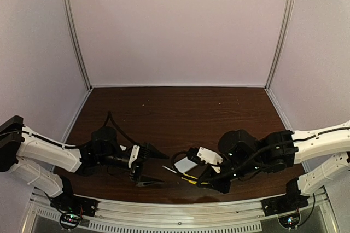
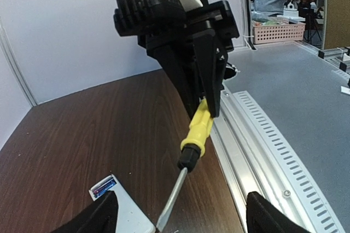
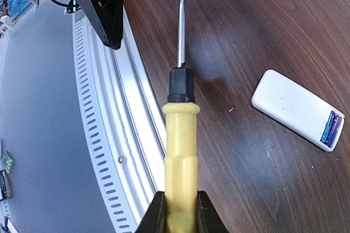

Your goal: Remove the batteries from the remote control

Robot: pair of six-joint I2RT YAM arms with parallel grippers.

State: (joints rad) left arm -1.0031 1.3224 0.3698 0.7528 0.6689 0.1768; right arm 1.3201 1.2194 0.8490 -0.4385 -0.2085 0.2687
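Lying flat on the dark wood table [image 1: 208, 112], near its front edge and between the two arms: the remote control [image 1: 186, 165], a slim white bar touched by neither gripper. Seated side by side in the open compartment at one short end of the remote control: the batteries [image 3: 331, 129], showing as one blue and one purple sliver, not lifted out. Just beside the remote control on its near side, closed tight on the yellow handle of a screwdriver [image 3: 180, 134]: the right gripper [image 3: 180, 211], both fingers pressed against the handle. Running past the remote control's near side toward the left, casting a soft shadow on the wood beside it: the metal shaft, apart from the white casing and from the battery end. To the left of the remote control, spread wide and holding nothing: the left gripper [image 1: 164, 170], one finger on either side of the screwdriver's tip without touching it. Farther from the remote control than the screwdriver, along the table's front edge: a slotted aluminium rail [image 3: 126, 151].
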